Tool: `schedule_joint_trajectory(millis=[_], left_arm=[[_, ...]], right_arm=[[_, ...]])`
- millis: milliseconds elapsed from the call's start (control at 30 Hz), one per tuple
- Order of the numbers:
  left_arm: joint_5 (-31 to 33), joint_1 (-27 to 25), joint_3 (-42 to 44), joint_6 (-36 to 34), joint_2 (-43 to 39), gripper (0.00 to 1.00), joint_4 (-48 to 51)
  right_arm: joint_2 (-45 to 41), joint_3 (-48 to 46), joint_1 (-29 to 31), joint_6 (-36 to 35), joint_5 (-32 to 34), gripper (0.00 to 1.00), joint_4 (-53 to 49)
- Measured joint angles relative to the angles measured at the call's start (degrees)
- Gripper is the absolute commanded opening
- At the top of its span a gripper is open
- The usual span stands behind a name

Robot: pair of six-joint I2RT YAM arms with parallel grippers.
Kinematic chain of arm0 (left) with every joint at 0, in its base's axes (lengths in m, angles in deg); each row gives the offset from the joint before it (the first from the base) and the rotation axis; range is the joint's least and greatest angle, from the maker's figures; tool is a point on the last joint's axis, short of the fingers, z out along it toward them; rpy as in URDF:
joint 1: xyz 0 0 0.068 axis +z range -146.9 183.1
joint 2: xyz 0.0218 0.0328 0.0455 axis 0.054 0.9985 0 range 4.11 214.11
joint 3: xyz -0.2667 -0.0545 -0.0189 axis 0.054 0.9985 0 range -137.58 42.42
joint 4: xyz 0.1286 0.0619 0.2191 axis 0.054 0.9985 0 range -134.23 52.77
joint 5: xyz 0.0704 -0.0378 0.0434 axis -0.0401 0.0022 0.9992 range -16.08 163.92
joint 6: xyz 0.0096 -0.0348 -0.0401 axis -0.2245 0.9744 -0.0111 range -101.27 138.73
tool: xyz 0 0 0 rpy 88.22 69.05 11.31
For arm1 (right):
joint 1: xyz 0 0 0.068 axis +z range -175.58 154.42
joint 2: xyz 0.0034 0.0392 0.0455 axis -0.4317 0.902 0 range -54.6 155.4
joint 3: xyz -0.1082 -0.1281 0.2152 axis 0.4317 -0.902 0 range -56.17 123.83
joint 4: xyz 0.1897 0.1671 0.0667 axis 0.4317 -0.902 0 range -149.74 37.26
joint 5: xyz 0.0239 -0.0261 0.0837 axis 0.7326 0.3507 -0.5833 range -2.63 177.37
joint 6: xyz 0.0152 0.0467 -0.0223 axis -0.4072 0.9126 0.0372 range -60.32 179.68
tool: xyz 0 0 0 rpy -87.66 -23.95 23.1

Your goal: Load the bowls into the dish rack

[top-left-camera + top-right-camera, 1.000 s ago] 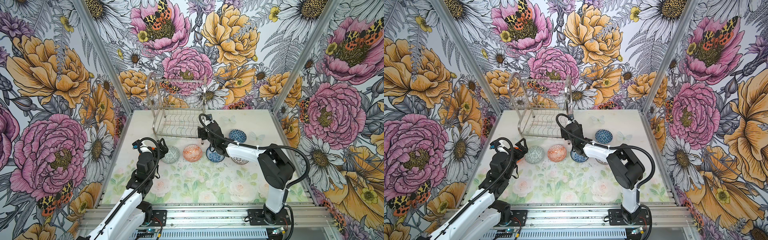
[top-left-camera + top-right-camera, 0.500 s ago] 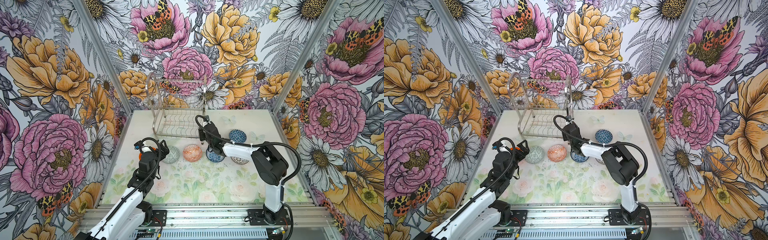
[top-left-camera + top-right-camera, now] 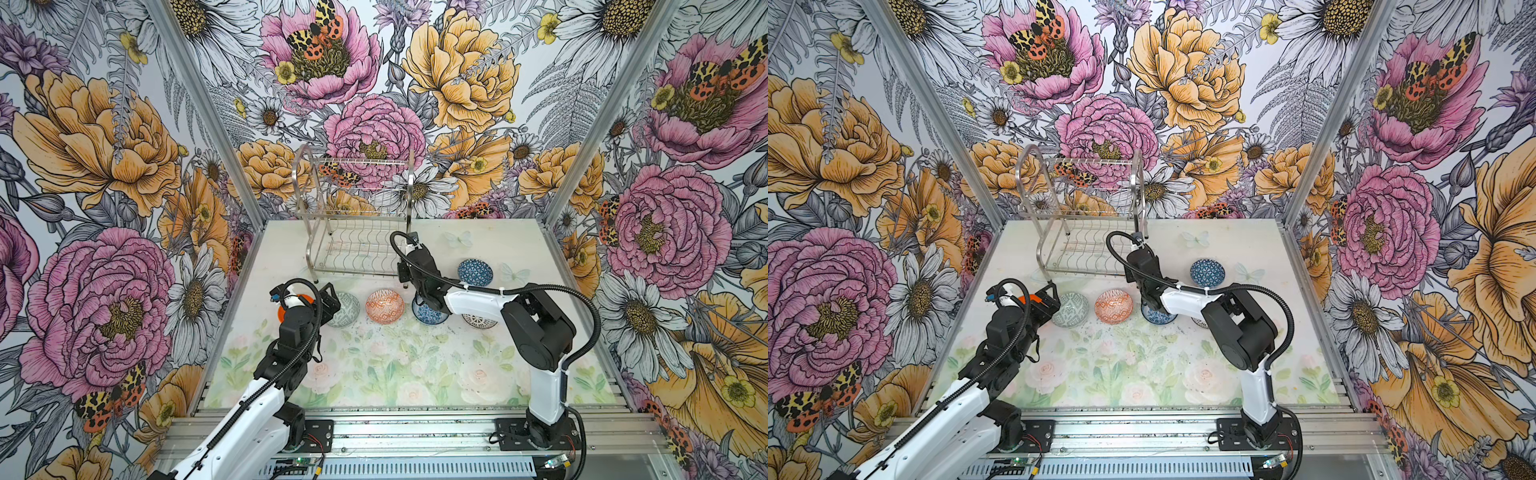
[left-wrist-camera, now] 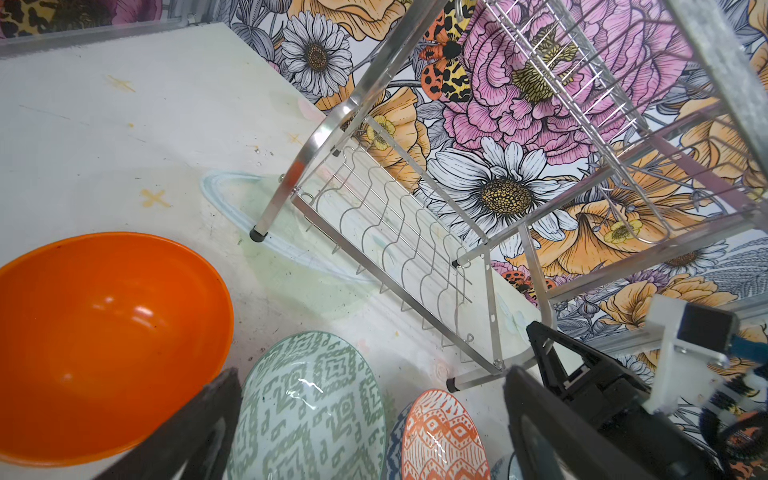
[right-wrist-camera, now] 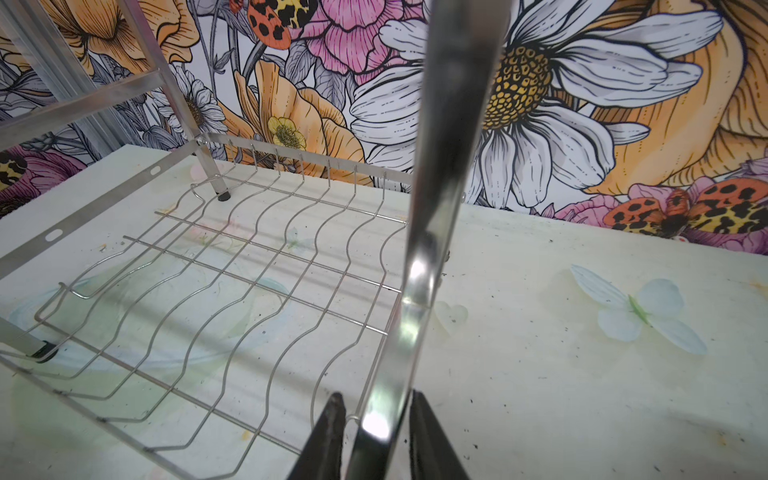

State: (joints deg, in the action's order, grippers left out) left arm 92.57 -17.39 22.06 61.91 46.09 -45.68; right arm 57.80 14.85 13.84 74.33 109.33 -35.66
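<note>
Top views, both: dish rack [image 3: 357, 249], silver wire, 2 tiers, arched flat-band side frames, at back of floral mat [image 3: 395, 365]. 6 bowls upright on mat, all outside rack. Front row of 4, just before rack: plain orange bowl [image 3: 306, 298], grey-green bowl [image 3: 348, 309], orange-white bowl [image 3: 384, 306], blue-white bowl [image 3: 428, 314]. Black-white bowl [image 3: 478, 321] partly hidden under right arm. Blue triangle-patterned bowl [image 3: 475, 272] set back, right of rack.

Left wrist view: left gripper [image 4: 365, 424] spread wide, holding nothing, poised over grey-green bowl; 1 finger between it and plain orange bowl [image 4: 108, 345], other finger past orange-white bowl [image 4: 440, 440]. Rack beyond the bowls, apart from this gripper.

Right wrist view: right gripper [image 5: 376, 399] narrow, 1 black finger [image 5: 328, 436] each side of rack's side band [image 5: 449, 124] at lower tier's front corner. Firm clamp on band: cannot tell. No bowl held.
</note>
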Motion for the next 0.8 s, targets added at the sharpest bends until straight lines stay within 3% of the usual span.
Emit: schedule_joint_trajectory(millis=[133, 800], left_arm=[[0.1, -0.5, -0.3, 0.0, 0.7, 0.99, 0.5], [0.5, -1.5, -1.1, -1.1, 3.0, 0.99, 0.3]], right_arm=[[-0.9, -1.7, -0.5, 1.6, 1.7, 0.16, 0.9], [-6.8, -9.4, -4.5, 2.3, 4.0, 0.02, 1.4]])
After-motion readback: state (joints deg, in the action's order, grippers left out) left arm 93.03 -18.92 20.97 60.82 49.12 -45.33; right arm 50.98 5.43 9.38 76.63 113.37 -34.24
